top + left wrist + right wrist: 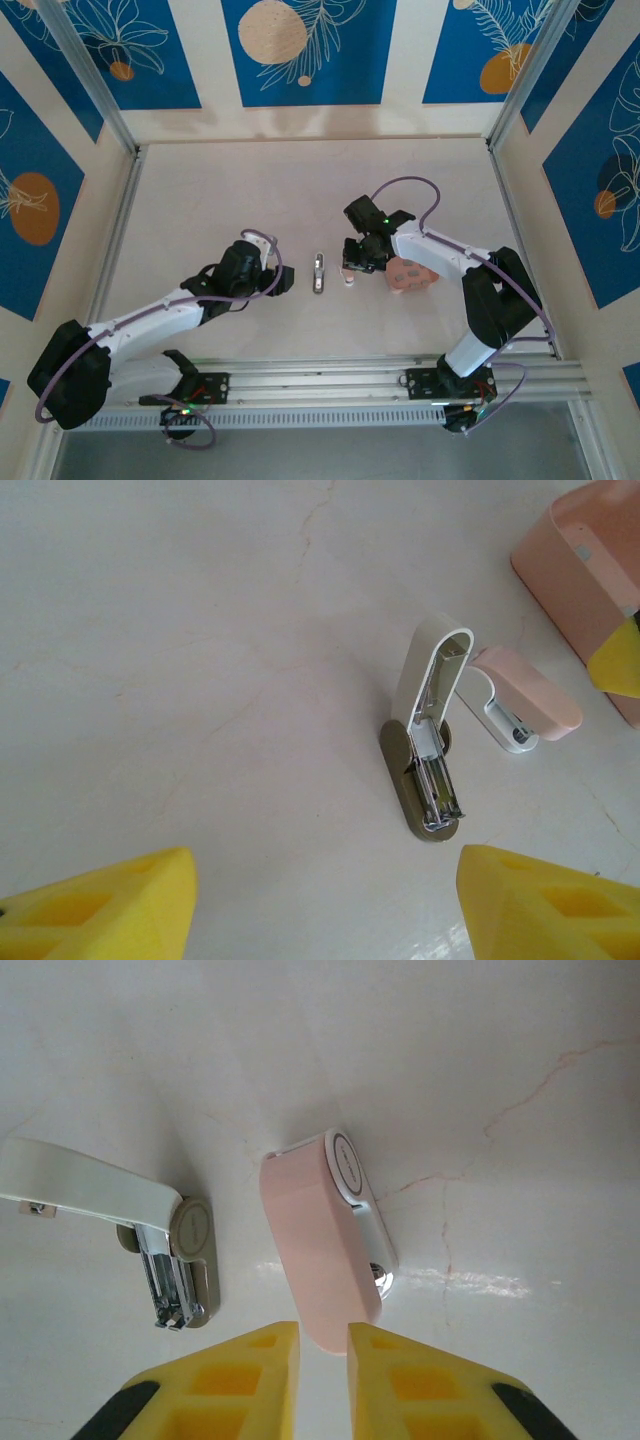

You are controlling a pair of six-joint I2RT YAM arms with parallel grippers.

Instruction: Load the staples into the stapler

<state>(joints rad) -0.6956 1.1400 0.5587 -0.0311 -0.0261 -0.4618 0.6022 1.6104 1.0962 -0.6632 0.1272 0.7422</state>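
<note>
Near the middle of the table (pixel 250 180), the stapler (pixel 318 273) lies with its white top swung up and its metal channel exposed. The left arm stretches low from its base toward it. The left gripper (pixel 325 910) hangs just short of it, yellow fingers spread wide with nothing between them. The right arm folds at the elbow and reaches leftward, wrist tipped down. The right gripper (pixel 323 1360) has its fingers drawn together. Its tips are at the near end of a second, pink-and-white stapler, which lies just beside the open one; I cannot tell whether they touch it. A salmon-pink tray (pixel 585 570) sits near the pink-and-white stapler.
</note>
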